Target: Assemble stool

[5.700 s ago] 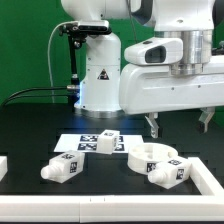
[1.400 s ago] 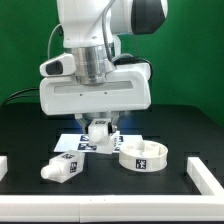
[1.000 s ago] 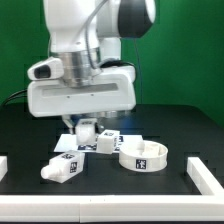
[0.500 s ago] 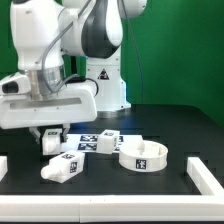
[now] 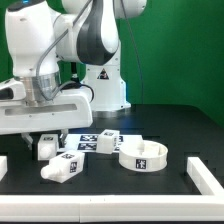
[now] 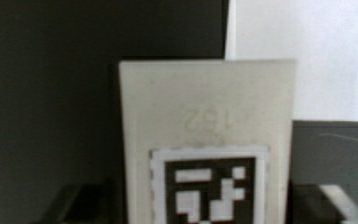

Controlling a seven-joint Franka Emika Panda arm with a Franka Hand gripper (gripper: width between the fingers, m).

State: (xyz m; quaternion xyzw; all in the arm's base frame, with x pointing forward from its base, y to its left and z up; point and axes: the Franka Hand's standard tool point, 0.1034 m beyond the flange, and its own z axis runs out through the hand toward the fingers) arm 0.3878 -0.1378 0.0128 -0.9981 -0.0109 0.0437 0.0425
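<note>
In the exterior view my gripper [image 5: 45,139] hangs low over the table at the left. A short white leg [image 5: 45,149] lies on its side between its fingers. In the wrist view that leg [image 6: 208,110] fills the middle with its black-and-white tag facing the camera. My gripper [image 6: 208,203] is opening to release the leg. A second white leg [image 5: 62,167] lies on its side just in front. The round white seat [image 5: 143,157] rests on the table towards the exterior view's right.
The marker board [image 5: 100,141] lies flat between the gripper and the seat. White rails sit at the table's left edge [image 5: 3,165] and at the front right [image 5: 206,175]. The robot's base [image 5: 105,85] stands behind.
The arm has carried the leg from in front of the seat to the exterior view's left and lowered it. The jaws are letting go of the leg's sides.
</note>
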